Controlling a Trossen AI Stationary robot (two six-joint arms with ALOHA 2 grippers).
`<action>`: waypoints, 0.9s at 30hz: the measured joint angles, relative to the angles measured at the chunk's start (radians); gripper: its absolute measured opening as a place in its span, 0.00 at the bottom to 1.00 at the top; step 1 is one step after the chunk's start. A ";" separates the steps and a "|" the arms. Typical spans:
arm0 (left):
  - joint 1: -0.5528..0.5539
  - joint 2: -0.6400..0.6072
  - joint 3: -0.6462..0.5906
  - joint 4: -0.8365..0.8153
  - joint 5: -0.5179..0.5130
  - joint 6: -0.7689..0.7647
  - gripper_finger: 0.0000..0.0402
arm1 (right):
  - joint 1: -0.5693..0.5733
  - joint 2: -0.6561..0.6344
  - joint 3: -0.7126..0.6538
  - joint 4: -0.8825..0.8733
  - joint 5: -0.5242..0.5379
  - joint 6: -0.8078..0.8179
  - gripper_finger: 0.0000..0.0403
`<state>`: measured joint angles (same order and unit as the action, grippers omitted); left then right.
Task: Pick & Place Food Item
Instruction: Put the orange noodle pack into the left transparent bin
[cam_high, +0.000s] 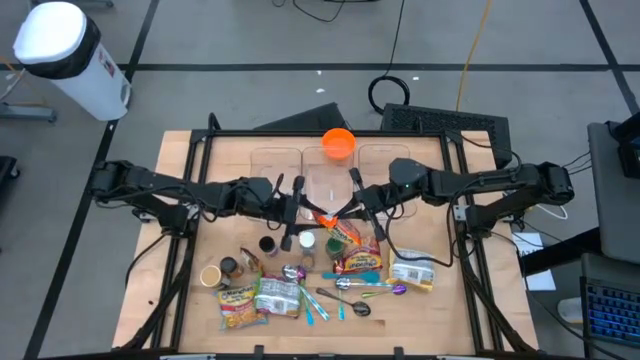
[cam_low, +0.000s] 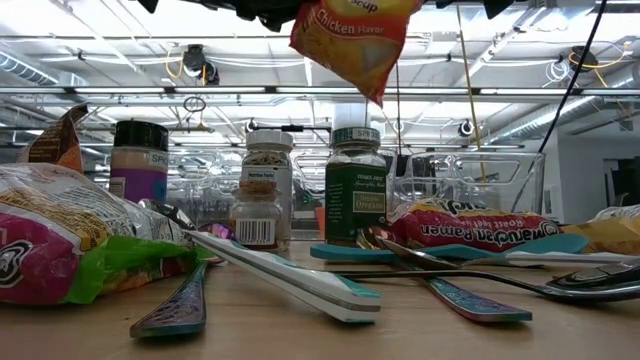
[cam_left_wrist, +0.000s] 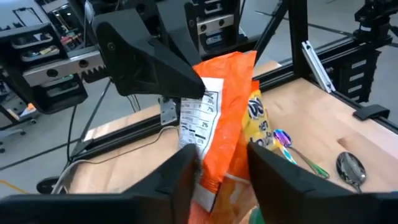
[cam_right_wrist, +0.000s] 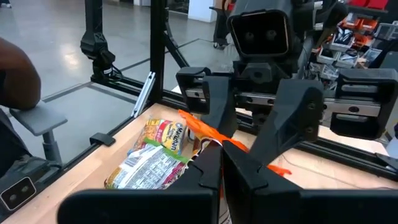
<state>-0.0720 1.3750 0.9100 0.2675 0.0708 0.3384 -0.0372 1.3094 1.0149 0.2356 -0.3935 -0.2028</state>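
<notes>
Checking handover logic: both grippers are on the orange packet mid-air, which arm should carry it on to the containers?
Left, tentatively. The left gripper is taking the orange soup packet between its fingers, facing the right gripper, shut on the packet's other end. The clear containers lie midway, so reach doesn't decide.

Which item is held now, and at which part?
The orange soup packet, lifted above the table: right gripper grips one edge, left gripper closes on the opposite edge.
</notes>
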 joint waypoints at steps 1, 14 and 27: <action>0.000 0.000 0.000 -0.001 0.000 0.000 0.30 | 0.000 0.000 0.000 0.000 0.000 0.000 0.00; 0.002 -0.118 -0.001 -0.161 -0.227 -0.019 0.04 | -0.039 -0.071 0.001 -0.120 0.161 -0.009 0.22; 0.319 -0.412 -0.380 0.061 -0.225 -0.093 0.01 | -0.046 -0.231 0.000 -0.473 0.265 0.098 0.50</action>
<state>0.2472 0.9631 0.5301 0.3289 -0.1544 0.2452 -0.0834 1.0780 1.0153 -0.2373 -0.1287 -0.1048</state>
